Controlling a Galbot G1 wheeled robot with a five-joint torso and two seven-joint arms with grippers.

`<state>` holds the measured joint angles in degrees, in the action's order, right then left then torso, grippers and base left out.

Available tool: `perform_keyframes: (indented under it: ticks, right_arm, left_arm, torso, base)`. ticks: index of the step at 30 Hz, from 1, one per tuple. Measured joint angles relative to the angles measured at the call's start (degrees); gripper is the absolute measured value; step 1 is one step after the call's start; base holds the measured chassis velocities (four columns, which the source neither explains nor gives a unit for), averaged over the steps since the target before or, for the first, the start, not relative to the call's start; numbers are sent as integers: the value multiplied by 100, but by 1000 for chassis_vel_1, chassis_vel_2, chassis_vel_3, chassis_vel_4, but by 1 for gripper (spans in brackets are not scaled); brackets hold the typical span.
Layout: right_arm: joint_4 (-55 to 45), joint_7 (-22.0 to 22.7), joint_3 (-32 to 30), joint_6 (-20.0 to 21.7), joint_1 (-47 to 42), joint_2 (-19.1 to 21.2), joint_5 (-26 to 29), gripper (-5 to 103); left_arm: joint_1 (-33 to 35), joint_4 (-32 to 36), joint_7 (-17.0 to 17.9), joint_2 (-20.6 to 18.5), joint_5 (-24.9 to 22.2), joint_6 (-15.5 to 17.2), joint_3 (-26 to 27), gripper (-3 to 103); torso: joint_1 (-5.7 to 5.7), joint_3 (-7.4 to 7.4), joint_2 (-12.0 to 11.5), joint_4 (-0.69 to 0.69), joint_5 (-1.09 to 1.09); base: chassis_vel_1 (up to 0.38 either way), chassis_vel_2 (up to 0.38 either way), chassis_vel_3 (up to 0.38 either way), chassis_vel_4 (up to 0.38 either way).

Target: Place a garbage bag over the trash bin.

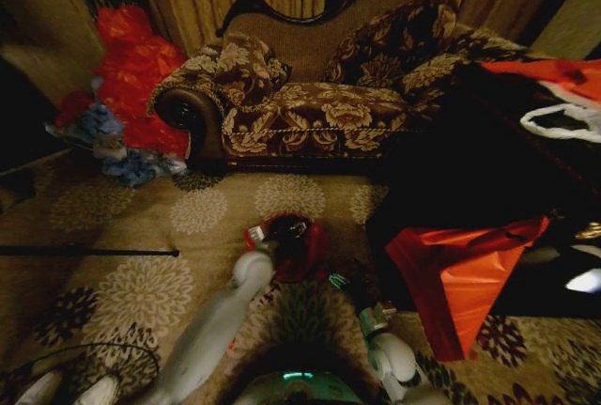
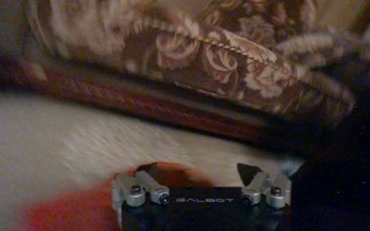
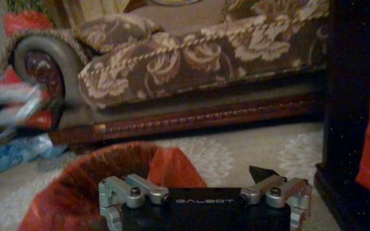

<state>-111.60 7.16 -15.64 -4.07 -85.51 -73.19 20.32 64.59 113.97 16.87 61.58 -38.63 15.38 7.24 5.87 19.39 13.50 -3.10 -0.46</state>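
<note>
Red film bag (image 3: 165,168) already lines the bin (image 1: 289,245), 12 o'clock of my base. Thin, slippery, light; I'd pinch the rim fold. Left gripper (image 2: 201,175) and right gripper (image 3: 204,185) both spread apart, holding nothing.

Head camera high, looking steeply down over the carpet (image 1: 141,236) toward the sofa (image 1: 319,104) in the upper centre, both wrist cameras low near the floor, facing the sofa front close up, sharing its patterned seat edge
</note>
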Motion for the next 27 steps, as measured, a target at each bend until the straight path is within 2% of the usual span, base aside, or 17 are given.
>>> perform_keyframes:
  ticks: [2,3,4,5,7,8,10,11,12,14,20,22,23,24,27]
  right_arm:
    - [-257,98,-34,-41,-282,-36,-62,100]
    - [-257,98,-34,-41,-282,-36,-62,100]
    - [-370,120,-47,-90,-446,-46,-78,100]
    - [-513,137,-59,-165,-672,-57,-94,100]
    - [-772,133,-70,-319,-1169,-66,-174,100]
    - [-772,133,-70,-319,-1169,-66,-174,100]
    - [-1050,64,-115,-540,-1681,-51,-359,100]
    - [-1050,64,-115,-540,-1681,-51,-359,100]
    - [-1176,4,-167,-645,-1901,-58,-457,100]
    - [-1439,-66,-330,-880,-2300,-90,-624,100]
    - [-1910,-352,-857,-1017,-2722,-185,-566,100]
    - [-2089,-444,-1022,-984,-2746,-246,-458,100]
    - [-2201,-475,-1090,-894,-2711,-305,-394,100]
    - [-2201,-475,-1090,-894,-2711,-305,-394,100]
    - [-2370,-477,-1167,-601,-2466,-457,-299,100]
  left_arm:
    - [821,269,-344,-293,1236,-407,504,95]
    - [821,269,-344,-293,1236,-407,504,95]
    - [1246,381,-515,-319,1685,-625,762,98]
    - [1775,497,-722,-255,2164,-944,1070,100]
    - [2733,709,-1019,63,2776,-1453,1599,100]
    - [2733,709,-1019,63,2776,-1453,1599,100]
    - [3576,860,-1180,506,3208,-1947,2119,100]
    - [3576,860,-1180,506,3208,-1947,2119,100]
    - [3918,984,-1205,717,3276,-2125,2385,100]
    - [4476,1285,-1265,946,3257,-2263,2781,100]
    - [5174,1863,-1313,1185,2965,-2419,3365,100]
    - [5217,2129,-1328,1204,2790,-2274,3461,100]
    - [5171,2274,-1330,1191,2709,-2081,3462,100]
    - [5171,2274,-1330,1191,2709,-2081,3462,100]
    - [4777,2473,-1273,1098,2668,-1502,3268,100]
  torso:
    - [0,-1,0,0,5]
    - [0,-1,0,0,5]
    - [0,-1,0,-1,9]
    - [0,0,0,-1,0]
    - [-1,-1,1,-2,5]
    - [-1,-1,1,-2,5]
    - [-1,-1,0,0,1]
    - [-1,-1,0,0,1]
    - [-1,-1,1,-1,3]
    - [-1,0,0,0,6]
    - [0,0,1,-1,4]
    - [0,0,1,-2,5]
    - [0,0,1,-2,5]
    - [0,0,1,-2,5]
    - [1,1,1,-2,2]
  base:
    - [0,0,0,0]
    - [0,0,0,0]
    - [0,0,0,0]
    - [0,0,0,0]
    - [0,0,0,0]
    - [0,0,0,0]
    - [0,0,0,0]
    - [0,0,0,0]
    - [0,0,0,0]
    - [0,0,0,0]
    - [0,0,0,0]
    - [0,0,0,0]
    - [0,0,0,0]
    - [0,0,0,0]
    - [0,0,0,0]
